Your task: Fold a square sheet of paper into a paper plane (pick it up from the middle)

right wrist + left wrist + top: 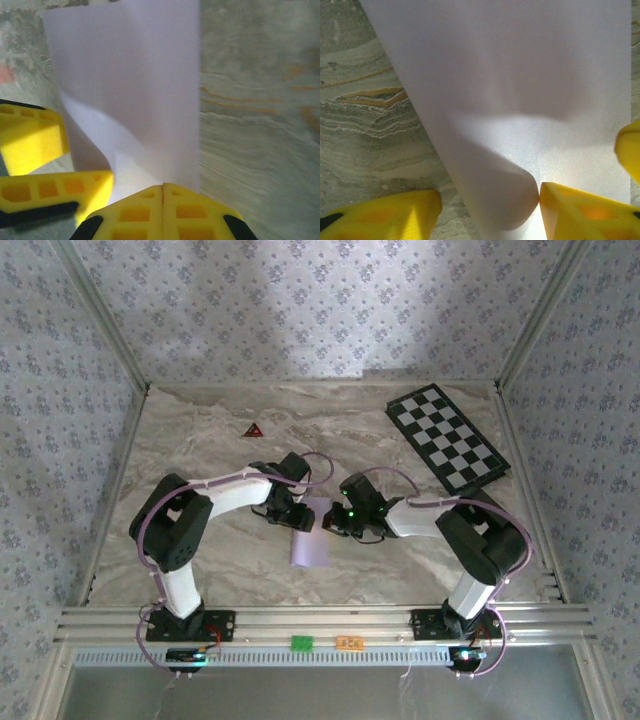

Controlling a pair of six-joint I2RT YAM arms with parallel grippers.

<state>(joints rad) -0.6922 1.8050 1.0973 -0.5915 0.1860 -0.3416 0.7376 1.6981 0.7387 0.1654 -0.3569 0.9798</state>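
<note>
Now: R claw [163,190] pinching paper [309,543]; L claw [490,197] wide; board [447,435], triangle [253,430] well clear.

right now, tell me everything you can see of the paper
The paper is thin, plain pale lilac, folded over into a narrow strip lying on the marble table between both arms. One layer curls up in a soft, uncreased roll between the open fingers of the left gripper. The right gripper is shut at its edge, seemingly pinching it.
</note>
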